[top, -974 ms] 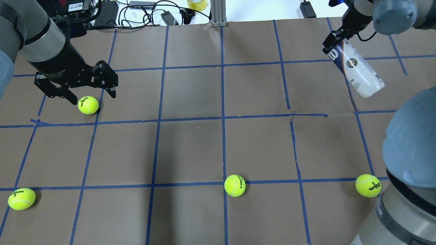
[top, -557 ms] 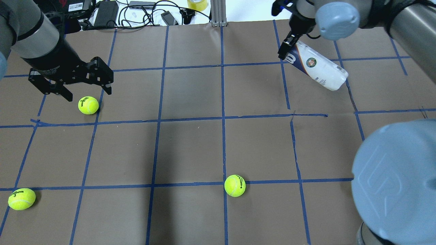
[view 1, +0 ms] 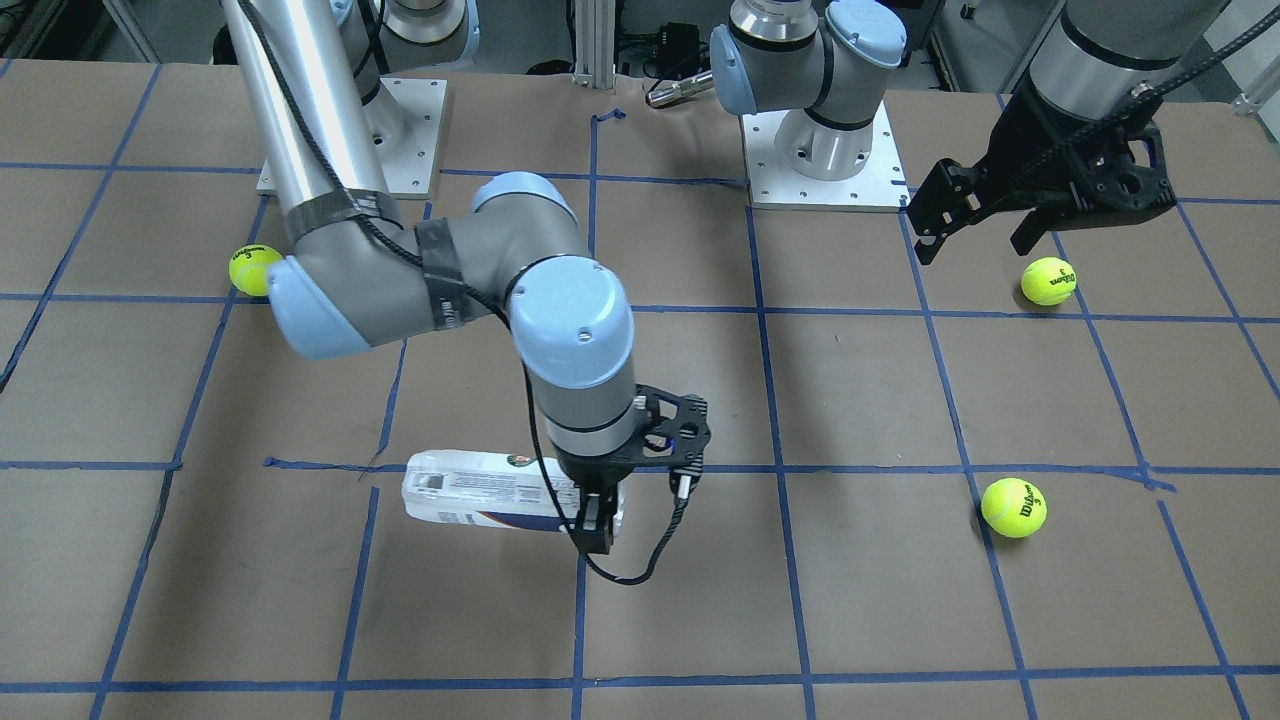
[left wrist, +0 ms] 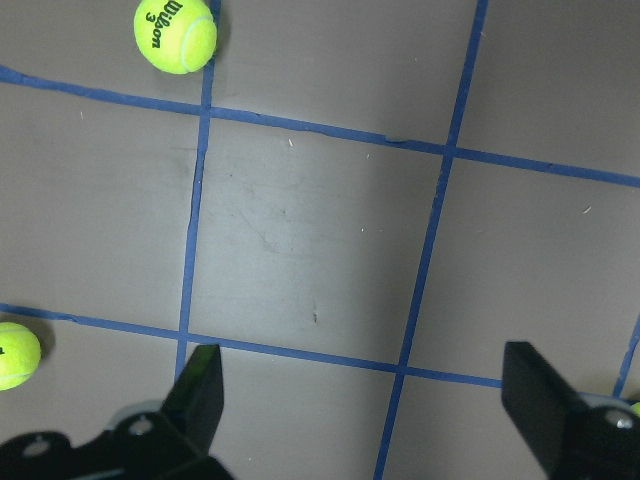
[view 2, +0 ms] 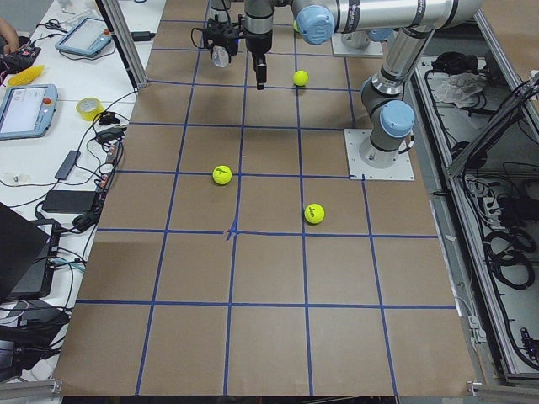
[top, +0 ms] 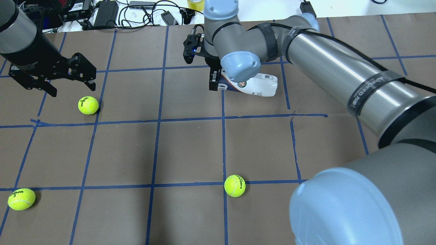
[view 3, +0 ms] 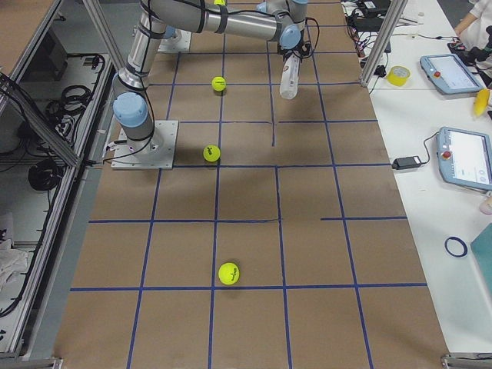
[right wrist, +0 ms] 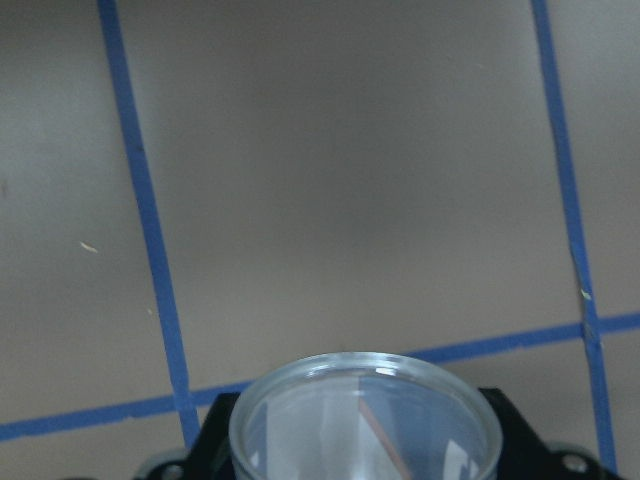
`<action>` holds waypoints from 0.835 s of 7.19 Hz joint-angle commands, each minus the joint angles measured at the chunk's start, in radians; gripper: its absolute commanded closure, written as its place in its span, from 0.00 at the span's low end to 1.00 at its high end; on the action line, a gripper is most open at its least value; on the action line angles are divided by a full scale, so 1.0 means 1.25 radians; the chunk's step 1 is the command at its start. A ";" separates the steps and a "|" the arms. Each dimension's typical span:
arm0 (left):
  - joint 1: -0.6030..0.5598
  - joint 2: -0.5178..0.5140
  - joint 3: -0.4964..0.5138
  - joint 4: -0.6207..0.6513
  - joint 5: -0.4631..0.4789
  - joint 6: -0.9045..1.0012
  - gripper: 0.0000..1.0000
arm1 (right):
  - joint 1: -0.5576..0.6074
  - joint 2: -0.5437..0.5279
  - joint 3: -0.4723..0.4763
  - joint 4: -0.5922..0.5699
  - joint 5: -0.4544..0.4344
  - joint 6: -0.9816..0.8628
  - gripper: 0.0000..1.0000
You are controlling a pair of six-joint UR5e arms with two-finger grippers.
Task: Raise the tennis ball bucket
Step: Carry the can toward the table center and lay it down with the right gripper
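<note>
Looking at the overhead view, you find the right gripper (top: 214, 81) clamped on the navy end of the tennis ball bucket (top: 259, 86). The bucket lies almost level and its clear end points to the right, over the far middle part of the table (top: 190, 149). It appears to be lifted off the brown paper, but you cannot see the gap clearly. In the right wrist view the round clear rim of the bucket (right wrist: 365, 420) sits between the two black fingers, with the blue tape lines behind it.

Your left gripper (top: 73, 90) hangs at the far left with its claw spread wide and nothing inside. One tennis ball (top: 88, 105) rests on the paper just beside it, a little nearer to the robot. A second ball (top: 234, 185) lies at the near middle on a blue line, and a third ball (top: 21, 198) at the near left edge. Both are well apart from the bucket.
</note>
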State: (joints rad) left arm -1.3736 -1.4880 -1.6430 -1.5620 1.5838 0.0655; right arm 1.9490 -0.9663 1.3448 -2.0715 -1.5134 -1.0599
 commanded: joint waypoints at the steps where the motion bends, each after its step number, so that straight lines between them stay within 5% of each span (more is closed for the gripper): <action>1: -0.007 0.006 -0.001 -0.023 -0.004 0.010 0.00 | 0.086 0.031 0.000 -0.046 -0.001 0.035 0.67; 4: -0.008 0.006 -0.011 -0.018 -0.001 0.009 0.00 | 0.105 0.056 0.000 -0.073 0.004 0.038 0.67; 6: -0.001 0.005 -0.010 -0.023 -0.009 0.010 0.00 | 0.109 0.094 -0.008 -0.108 0.003 0.028 0.42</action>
State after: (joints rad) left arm -1.3809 -1.4804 -1.6550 -1.5861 1.5805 0.0770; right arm 2.0801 -0.8795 1.3419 -2.1749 -1.5094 -1.0177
